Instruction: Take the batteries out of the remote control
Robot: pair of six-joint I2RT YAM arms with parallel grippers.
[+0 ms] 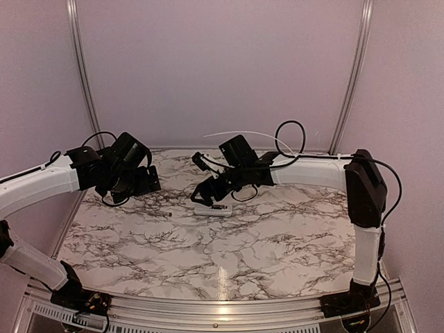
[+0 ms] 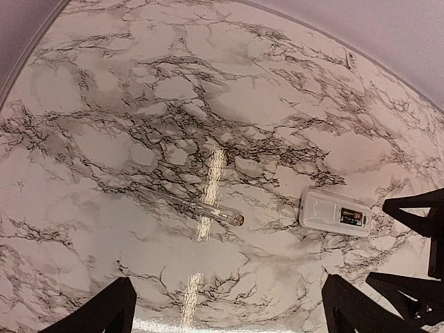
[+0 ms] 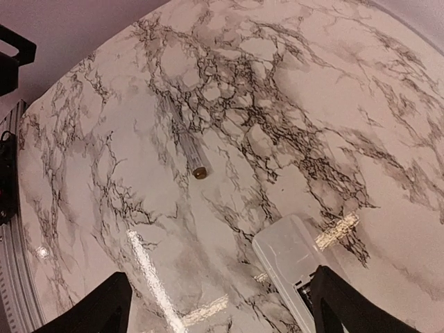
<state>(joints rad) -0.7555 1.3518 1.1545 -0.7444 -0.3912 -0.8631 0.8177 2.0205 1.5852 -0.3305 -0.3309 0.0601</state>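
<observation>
The left gripper (image 2: 230, 291) is seen with its jaws spread wide and nothing held between them. The right gripper (image 3: 220, 277) is likewise parted and empty. The remote control (image 3: 288, 267) is laid back-up at the lower right of the right wrist view, beside one finger. One clear, thin pen-like stick is found loose on the marble table (image 2: 139, 104), mid-frame. A battery (image 2: 352, 218) is seated in the remote's open recess

Soft pinkish light, glare streaks on table (image 3: 149, 277), wrist views bowed
</observation>
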